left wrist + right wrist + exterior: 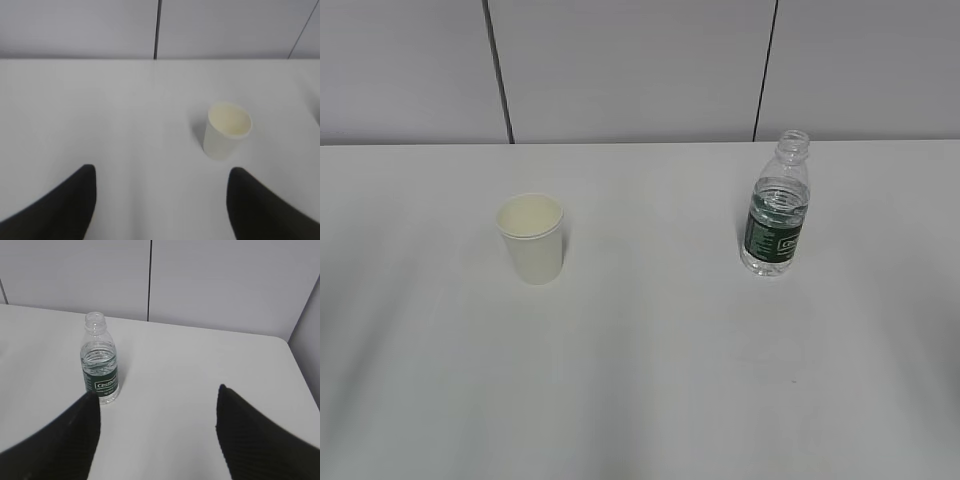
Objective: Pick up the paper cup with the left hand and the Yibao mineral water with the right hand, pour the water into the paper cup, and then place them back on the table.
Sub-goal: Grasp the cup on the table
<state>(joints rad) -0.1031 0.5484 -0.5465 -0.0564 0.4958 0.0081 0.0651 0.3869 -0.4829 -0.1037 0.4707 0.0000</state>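
Note:
The paper cup [531,240] stands upright on the left half of the white table [650,380]. The Yibao mineral water [777,210], uncapped and with a dark green label, stands upright on the right half; clear water fills it to about the shoulder. Neither arm shows in the exterior view. In the left wrist view my left gripper [162,169] is open with only bare table between its fingers; the paper cup [227,131] is ahead, toward the right finger. My right gripper [157,390] is open and holds nothing; the bottle [100,362] stands just beyond its left finger.
A grey panelled wall [640,70] with dark vertical seams runs behind the table's far edge. In the right wrist view the table's right edge and rounded far corner [287,345] lie to the right of the gripper.

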